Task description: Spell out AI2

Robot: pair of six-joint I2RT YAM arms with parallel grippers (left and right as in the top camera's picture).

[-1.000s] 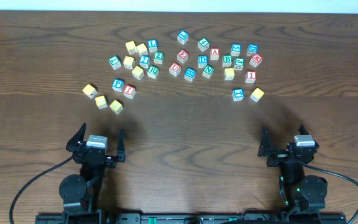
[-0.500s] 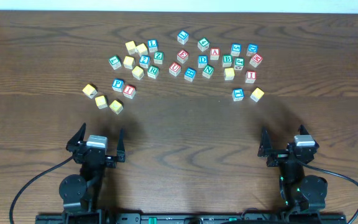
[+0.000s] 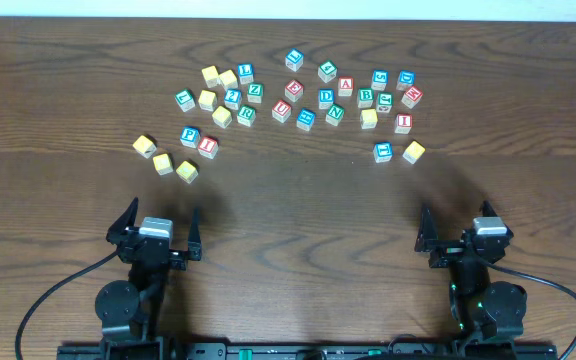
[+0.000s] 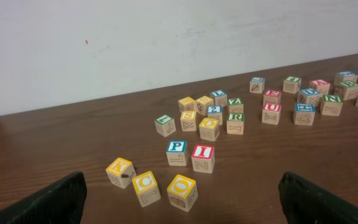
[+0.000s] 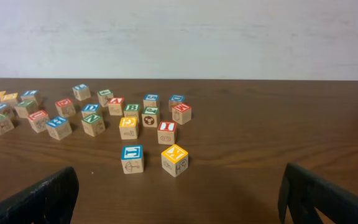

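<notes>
The red A cube (image 3: 345, 86) sits in the right part of the scattered cubes, and shows in the right wrist view (image 5: 115, 102). A red I cube (image 3: 403, 123) lies at the right, seen from the right wrist (image 5: 166, 129). A second red I cube (image 3: 207, 145) lies at the left beside a blue P, seen from the left wrist (image 4: 202, 152). The blue 2 cube (image 3: 232, 97) is in the left cluster (image 4: 214, 111). My left gripper (image 3: 161, 222) (image 4: 179, 199) and right gripper (image 3: 456, 226) (image 5: 179, 196) are open, empty, near the front edge, well short of the cubes.
Many other letter cubes lie across the far half of the table. Three yellow cubes (image 3: 163, 160) lie nearest my left gripper. A blue cube (image 3: 383, 152) and a yellow cube (image 3: 414, 152) lie nearest my right gripper. A white wall (image 5: 179, 37) stands behind the table.
</notes>
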